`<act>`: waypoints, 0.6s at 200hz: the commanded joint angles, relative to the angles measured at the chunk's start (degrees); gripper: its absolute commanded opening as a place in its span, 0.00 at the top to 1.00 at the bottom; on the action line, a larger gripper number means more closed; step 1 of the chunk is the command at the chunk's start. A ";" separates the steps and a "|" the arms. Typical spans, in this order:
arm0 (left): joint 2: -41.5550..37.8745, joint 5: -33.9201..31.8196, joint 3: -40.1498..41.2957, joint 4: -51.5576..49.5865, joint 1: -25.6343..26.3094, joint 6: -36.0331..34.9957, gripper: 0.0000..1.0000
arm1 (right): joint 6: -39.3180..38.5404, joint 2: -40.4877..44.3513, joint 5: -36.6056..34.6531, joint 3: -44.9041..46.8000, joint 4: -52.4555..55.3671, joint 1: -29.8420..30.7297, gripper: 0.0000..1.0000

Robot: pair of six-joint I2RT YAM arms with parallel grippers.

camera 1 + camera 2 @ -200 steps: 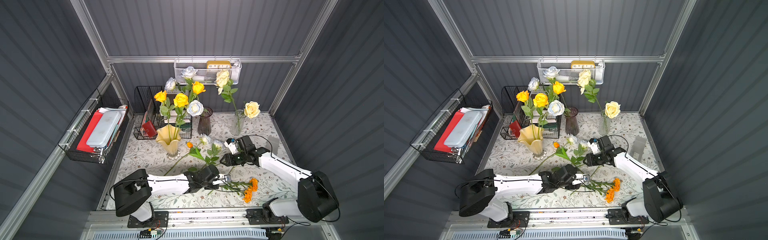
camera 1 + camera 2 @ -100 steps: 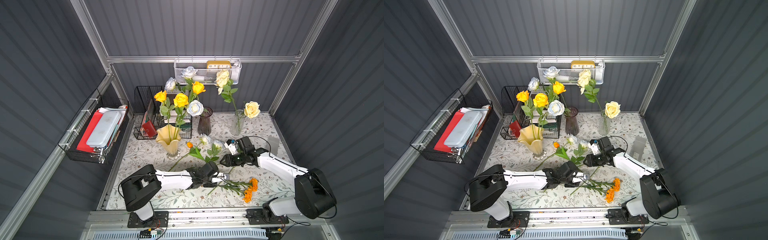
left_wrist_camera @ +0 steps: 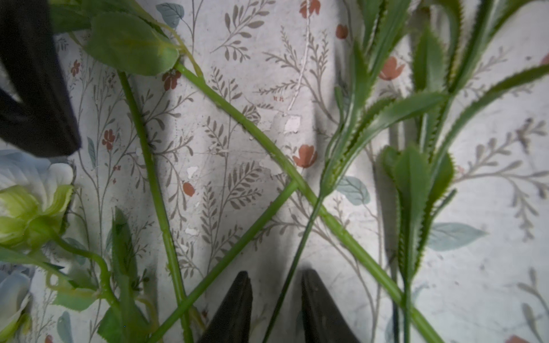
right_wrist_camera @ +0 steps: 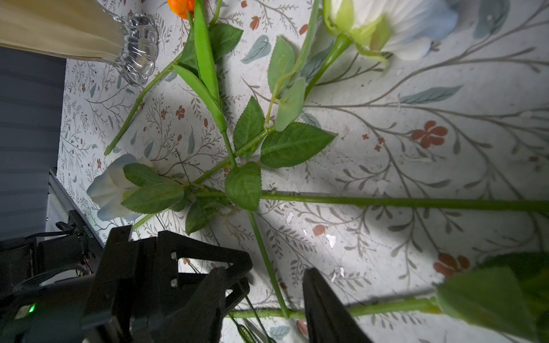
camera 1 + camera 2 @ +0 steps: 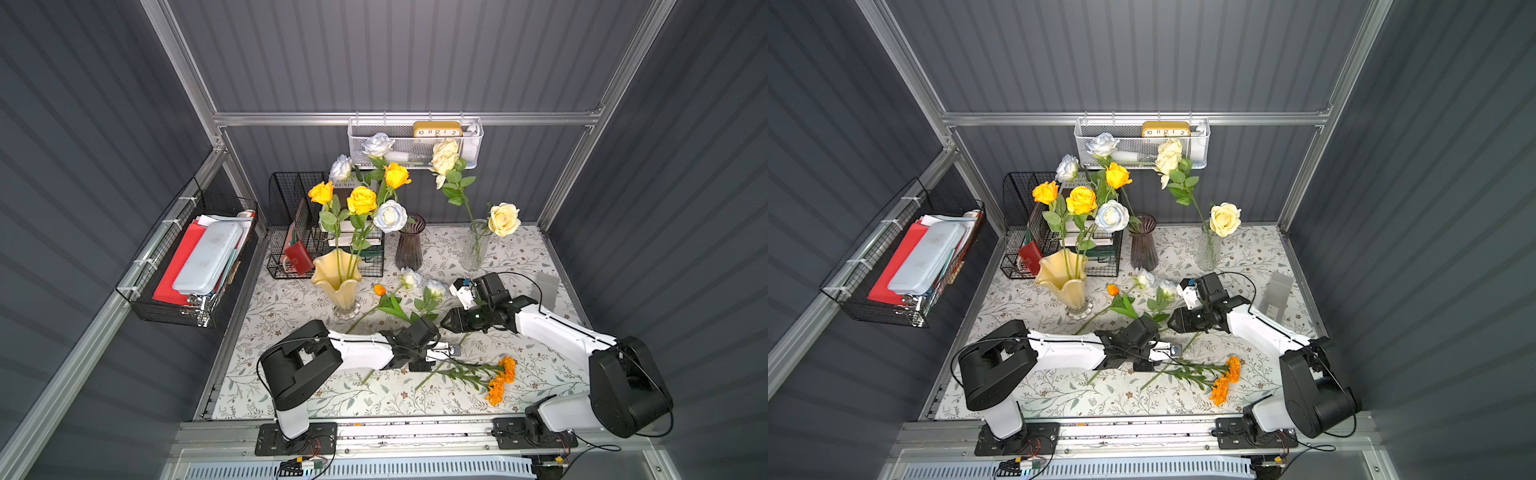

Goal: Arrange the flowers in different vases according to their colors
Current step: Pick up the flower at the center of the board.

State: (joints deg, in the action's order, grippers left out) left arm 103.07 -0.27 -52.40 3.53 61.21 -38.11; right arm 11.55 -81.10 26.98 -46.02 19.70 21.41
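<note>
In both top views yellow roses (image 5: 361, 199) stand in the creamy-yellow vase (image 5: 338, 282). Bluish-white roses (image 5: 390, 216) rise from the purple vase (image 5: 409, 249), and cream roses (image 5: 504, 218) from the clear vase (image 5: 473, 249). On the cloth lie orange marigolds (image 5: 503, 374), an orange bud (image 5: 379, 289) and two bluish-white roses (image 5: 434, 286). My left gripper (image 3: 275, 271) is low over the crossed stems, open, with a thin marigold stem (image 3: 297, 255) between its jaws. The right gripper (image 4: 264, 270) is open astride a green stem (image 4: 267, 261) beside it.
A wire basket (image 5: 199, 262) with a red folder and a pale box hangs on the left wall. A black wire rack (image 5: 299, 232) stands at the back. A white mesh basket (image 5: 415, 143) holding a clock hangs behind. A grey card (image 5: 546, 286) stands at the right.
The left arm has come down a little, and its jaws have narrowed round the thin stem. The right gripper has hardly moved and closed slightly.
</note>
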 commanded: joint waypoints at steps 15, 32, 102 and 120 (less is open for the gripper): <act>2.53 4.46 -2.88 -4.80 -0.82 -1.00 0.82 | 0.40 0.13 0.32 0.14 0.40 -0.32 0.54; 2.35 4.16 -2.45 -4.41 -0.83 -1.43 0.92 | 0.62 0.71 0.01 0.17 0.70 -0.32 0.55; -3.23 0.76 -4.63 -2.61 -0.83 -1.26 1.00 | 2.16 9.91 -6.13 -2.77 5.99 -0.40 0.49; -4.22 -0.68 -4.59 -1.02 -0.93 -2.04 1.00 | 2.05 14.38 -6.68 -3.78 8.17 -0.46 0.48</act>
State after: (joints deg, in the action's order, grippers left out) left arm 101.91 0.89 -55.61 1.32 60.69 -39.38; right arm 13.15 -71.83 22.74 -47.07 24.18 21.23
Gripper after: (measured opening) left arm 0.055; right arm 0.514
